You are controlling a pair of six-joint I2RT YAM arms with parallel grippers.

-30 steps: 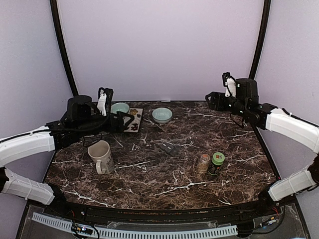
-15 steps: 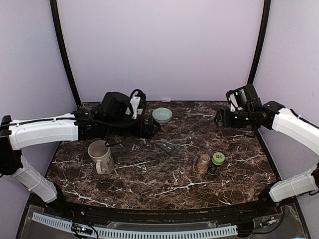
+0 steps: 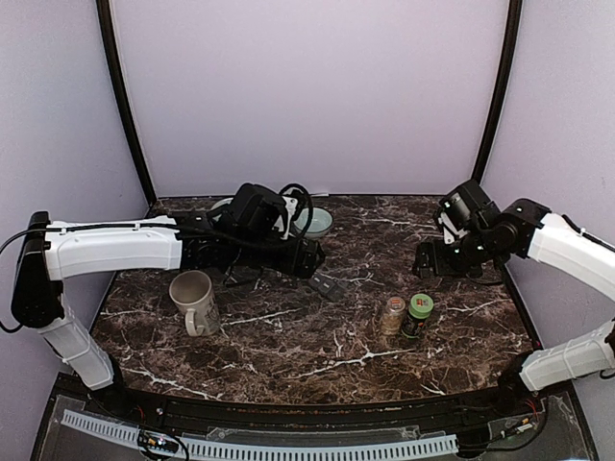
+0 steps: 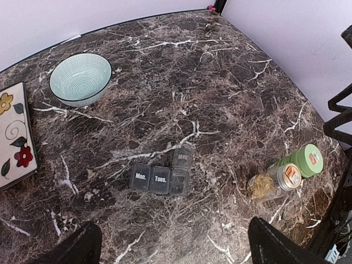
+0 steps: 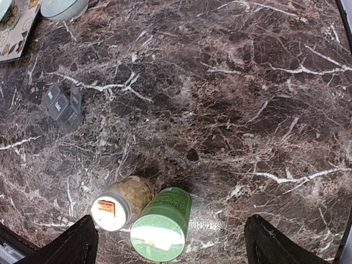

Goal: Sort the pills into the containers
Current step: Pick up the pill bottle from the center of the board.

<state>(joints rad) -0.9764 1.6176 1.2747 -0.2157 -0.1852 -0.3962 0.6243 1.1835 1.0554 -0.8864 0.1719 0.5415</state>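
Hovering spread wide, left fingers (image 4: pixel 83 246), right fingers (image 5: pixel 82 240), both apparently empty, touching nothing.

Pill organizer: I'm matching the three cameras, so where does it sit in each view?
Top external: pill organizer near table centre.
Left wrist: pill organizer low centre.
Right wrist: pill organizer at left.
Shared landmark: green-lidded bottle, seen in all three.

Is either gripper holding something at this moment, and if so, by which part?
Nothing is held. The left gripper and the right gripper both stand open and empty, above the marble surface.
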